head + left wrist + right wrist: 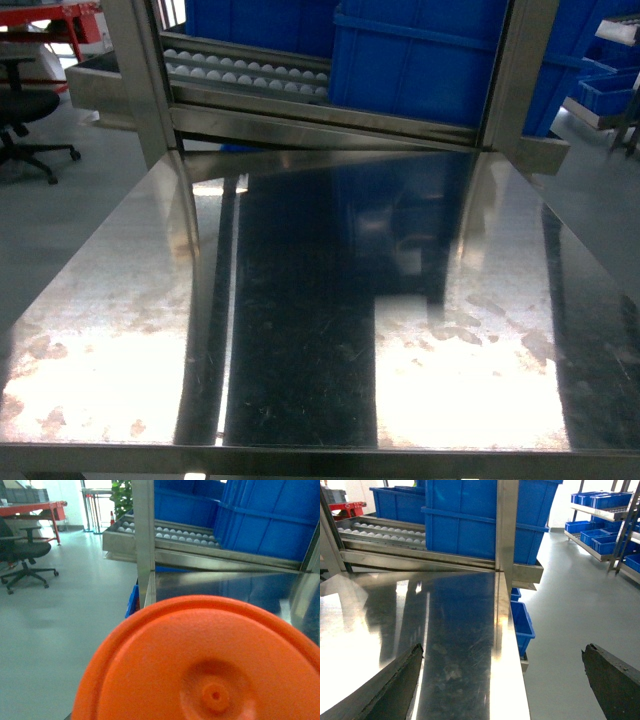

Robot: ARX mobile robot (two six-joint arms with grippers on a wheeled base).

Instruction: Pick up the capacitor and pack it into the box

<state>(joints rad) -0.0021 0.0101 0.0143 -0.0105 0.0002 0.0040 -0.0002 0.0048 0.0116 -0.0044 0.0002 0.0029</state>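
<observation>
Neither capacitor nor box appears in any view, so we must locate both first. Our left wrist view is filled at lower centre by an orange disc (205,670); the left fingers most likely clasp it. The right gripper (502,680) stands spread wide, empty, in front of the steel table (120,300). Blue bins (420,50) sit upper centre.

blue bins (420,60), orange disc (200,660), silver scuffed table (110,330)

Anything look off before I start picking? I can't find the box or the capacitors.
Yes. An orange disc fills the left wrist view, hiding what lies below it. The steel table shows only stains and glare; no box or capacitor is in view. Right gripper is open.
</observation>
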